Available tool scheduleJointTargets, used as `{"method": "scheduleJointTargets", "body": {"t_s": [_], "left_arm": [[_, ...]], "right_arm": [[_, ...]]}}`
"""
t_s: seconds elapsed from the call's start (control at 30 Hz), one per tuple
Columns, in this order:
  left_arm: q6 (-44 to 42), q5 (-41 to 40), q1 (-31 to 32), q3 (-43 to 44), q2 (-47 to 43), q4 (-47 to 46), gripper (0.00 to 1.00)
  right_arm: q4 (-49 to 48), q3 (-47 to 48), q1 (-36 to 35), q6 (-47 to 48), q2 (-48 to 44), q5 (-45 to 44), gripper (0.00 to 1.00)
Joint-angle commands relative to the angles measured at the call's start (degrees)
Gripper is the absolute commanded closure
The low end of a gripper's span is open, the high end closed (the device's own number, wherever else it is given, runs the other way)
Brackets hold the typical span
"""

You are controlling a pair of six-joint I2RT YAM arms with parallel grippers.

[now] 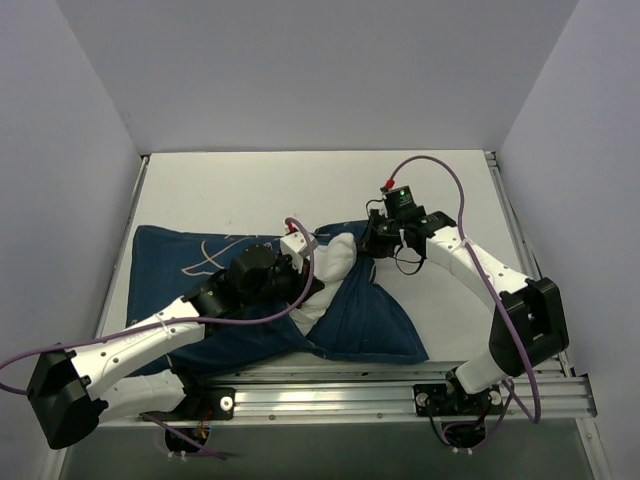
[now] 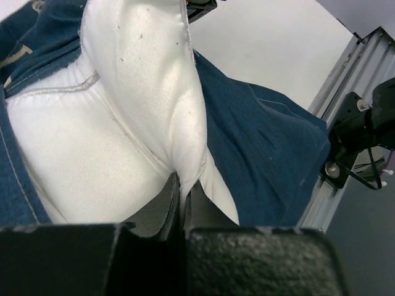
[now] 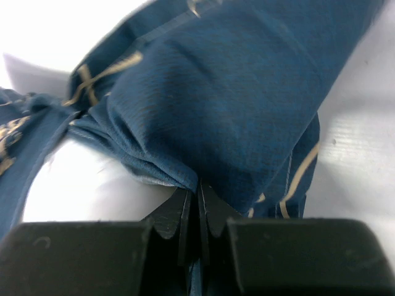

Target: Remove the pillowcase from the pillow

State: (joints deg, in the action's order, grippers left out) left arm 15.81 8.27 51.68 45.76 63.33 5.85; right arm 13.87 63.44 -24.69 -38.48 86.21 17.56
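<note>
The navy pillowcase (image 1: 370, 320) with cream line drawings lies across the table, bunched in the middle. The white pillow (image 1: 335, 262) pokes out of its open end at the centre. My left gripper (image 1: 303, 293) is shut on a fold of the white pillow (image 2: 142, 123), pinched between its fingertips (image 2: 170, 197). My right gripper (image 1: 372, 240) is shut on a bunched edge of the pillowcase (image 3: 234, 92), with white pillow (image 3: 92, 185) showing under the cloth to the left. Most of the pillow is hidden inside the case.
An aluminium rail (image 1: 330, 390) runs along the table's near edge, with both arm bases on it. Grey walls enclose the white table (image 1: 300, 190) on the left, back and right. A purple cable (image 1: 450, 180) loops above the right arm.
</note>
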Motion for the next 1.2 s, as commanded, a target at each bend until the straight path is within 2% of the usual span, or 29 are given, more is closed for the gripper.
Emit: {"method": "scheduleJointTargets", "body": {"t_s": [0.0, 0.13, 0.27, 0.37, 0.5, 0.6, 0.63, 0.83, 0.93, 0.97, 1.17], "left_arm": [[6.77, 13.79, 4.04, -2.95, -6.02, 15.95, 0.98], [8.18, 10.46, 4.04, -4.27, -8.92, 16.48, 0.98], [8.89, 0.73, 3.34, -2.27, -8.23, 13.85, 0.98], [8.53, -4.47, -0.07, 2.82, -3.23, 11.31, 0.98], [9.93, -7.73, -6.76, 10.91, 6.61, 7.69, 0.98], [10.46, -10.29, -10.37, 18.89, 15.75, 6.2, 0.98], [10.64, -10.56, -10.98, 20.93, 19.86, 5.59, 0.98], [12.56, -13.72, -13.0, 31.74, 30.96, 4.35, 0.98], [13.97, -13.98, -13.8, 34.3, 32.91, 4.43, 0.96], [14.16, -13.81, -13.97, 34.66, 33.08, 4.52, 0.92], [14.16, -14.68, -14.06, 34.66, 31.42, 5.93, 0.88]], "right_arm": [[-9.3, 2.74, 11.94, 2.53, 2.99, -25.65, 1.0], [-9.21, 2.74, 13.09, 3.85, 4.22, -24.07, 1.0], [-12.8, 0.9, 12.56, 6.39, 3.96, -15.83, 1.0], [-11.68, 0.89, 10.9, 8.24, 2.91, -12.99, 1.0], [-7.81, 3.09, 9.4, 11.66, -0.16, -14.65, 0.99], [-4.39, 5.46, 7.47, 12.9, -3.06, -16.5, 0.91], [-3.68, 6.25, 6.68, 13.34, -3.77, -17.9, 0.85], [1.07, 6.26, -1.14, 11.24, -9.83, -26.25, 0.63], [1.86, 4.85, -5.17, 7.82, -12.38, -31.17, 0.55], [1.86, 4.5, -6.24, 7.28, -13.08, -33.01, 0.54], [1.16, 4.59, -14.41, 3.86, -8.62, -33.55, 0.48]]}}
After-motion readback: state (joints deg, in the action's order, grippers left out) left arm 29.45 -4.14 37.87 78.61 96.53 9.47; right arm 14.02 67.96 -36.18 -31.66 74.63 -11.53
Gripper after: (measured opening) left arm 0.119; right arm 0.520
